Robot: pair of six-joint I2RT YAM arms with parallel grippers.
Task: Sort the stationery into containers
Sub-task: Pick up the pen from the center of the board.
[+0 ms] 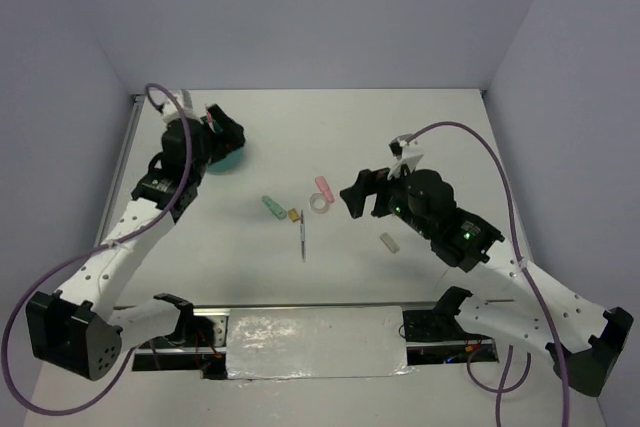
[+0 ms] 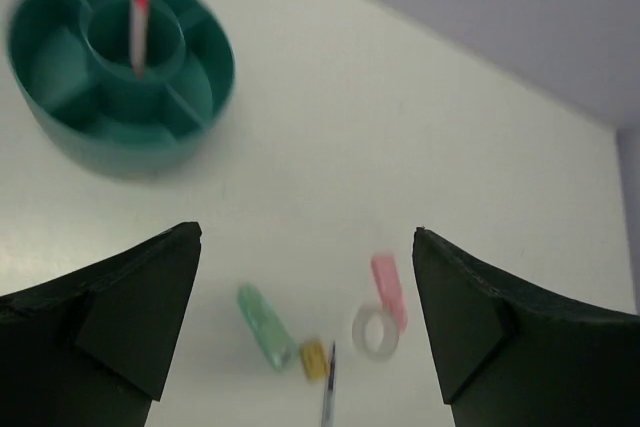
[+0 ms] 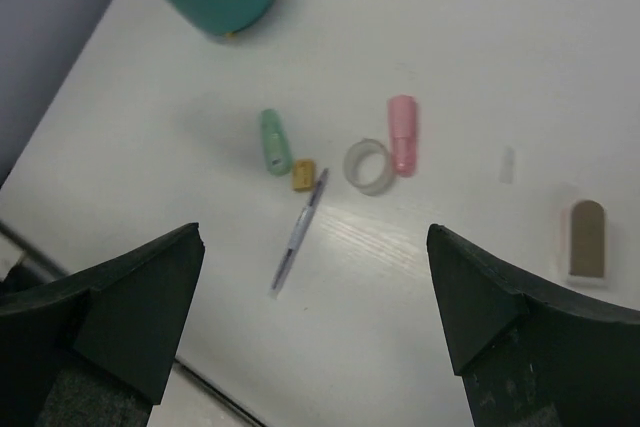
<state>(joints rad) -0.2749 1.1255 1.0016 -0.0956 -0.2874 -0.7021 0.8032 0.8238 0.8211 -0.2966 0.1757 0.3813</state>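
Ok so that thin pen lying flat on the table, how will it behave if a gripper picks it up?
The pen looks slim and round-bodied, so a sideways nudge would probably roll it. It lies low against the table, so a pinch likely gets little to catch. It appears rigid and light; gripped near one end it may pivot.

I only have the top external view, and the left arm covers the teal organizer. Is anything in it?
Observer: Yes. The left wrist view shows a red-and-white pen standing in the centre cup of the teal organizer. The outer compartments it shows look empty.
Operator: Is the left gripper holding anything?
Observer: No. In that view the left gripper is wide open and empty.
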